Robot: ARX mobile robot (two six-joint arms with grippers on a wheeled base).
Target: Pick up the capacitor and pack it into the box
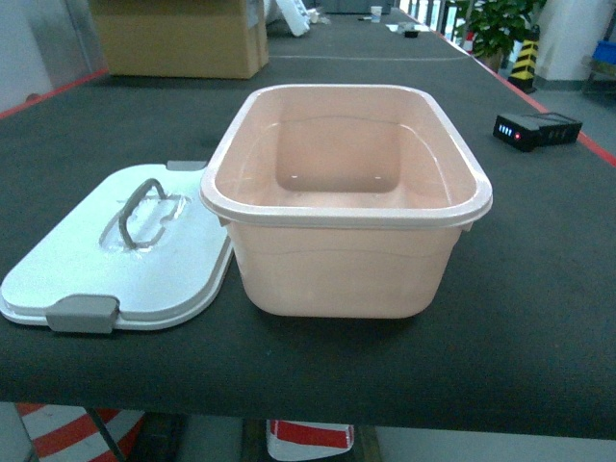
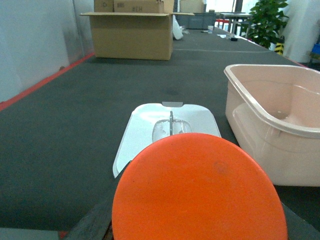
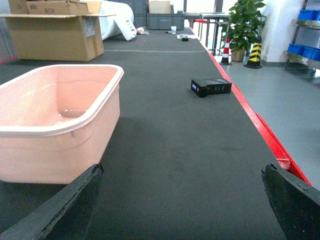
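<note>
The right gripper (image 3: 182, 200) stands spread wide, its two dark fingertips (image 3: 60, 210) low over the dark counter (image 3: 175, 140), nothing between them. The left gripper is hidden behind an orange disc (image 2: 200, 192); whether it is open cannot be told. The box (image 1: 346, 197), pale pink and open, sits mid-counter with its white lid (image 1: 125, 250) lying flat, touching its left side. Farther off are a black battery pack (image 1: 536, 129), a cardboard carton (image 1: 183, 37) and a potted plant (image 1: 496, 24). No capacitor shows.
</note>
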